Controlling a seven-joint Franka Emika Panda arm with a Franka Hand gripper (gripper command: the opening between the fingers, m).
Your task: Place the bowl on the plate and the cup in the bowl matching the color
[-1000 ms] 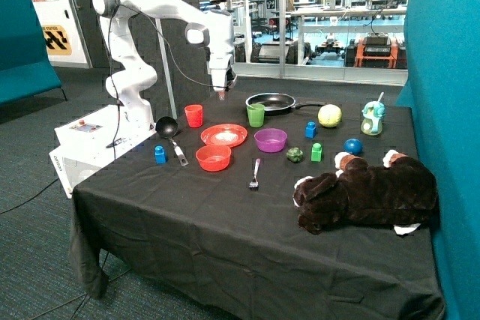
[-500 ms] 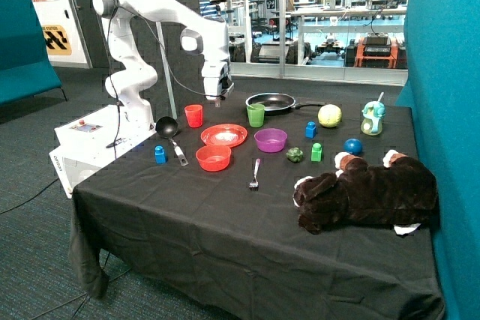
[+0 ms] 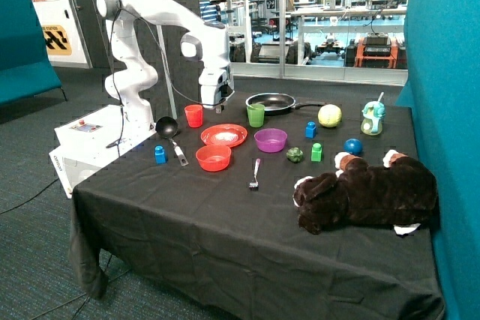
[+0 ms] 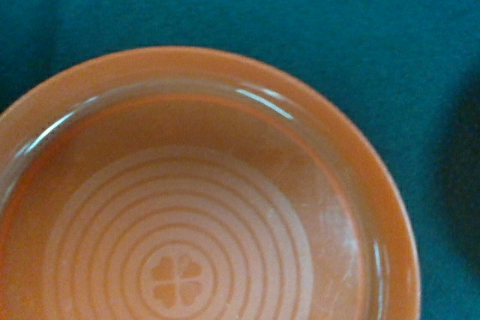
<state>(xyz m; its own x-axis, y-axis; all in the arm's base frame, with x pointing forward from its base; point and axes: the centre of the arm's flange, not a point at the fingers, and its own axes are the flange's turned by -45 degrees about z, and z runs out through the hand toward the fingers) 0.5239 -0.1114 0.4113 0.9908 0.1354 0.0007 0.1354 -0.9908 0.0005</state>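
The bowl [image 3: 213, 157] sits empty nearest the table's front edge. Just behind it lies the plate [image 3: 223, 135] [image 4: 187, 207], bare. Farther back stands the cup [image 3: 193, 115] — the gripper [image 3: 216, 107] hovers beside it, finger state unclear.

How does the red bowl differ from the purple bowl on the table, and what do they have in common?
The red bowl stands nearer the table's front edge, beside the ladle; the purple bowl stands farther back, beside the red plate. The red bowl looks about the same size and depth as the purple bowl. Both sit upright, empty, on the black cloth. The gripper hangs above the plate, touching neither.
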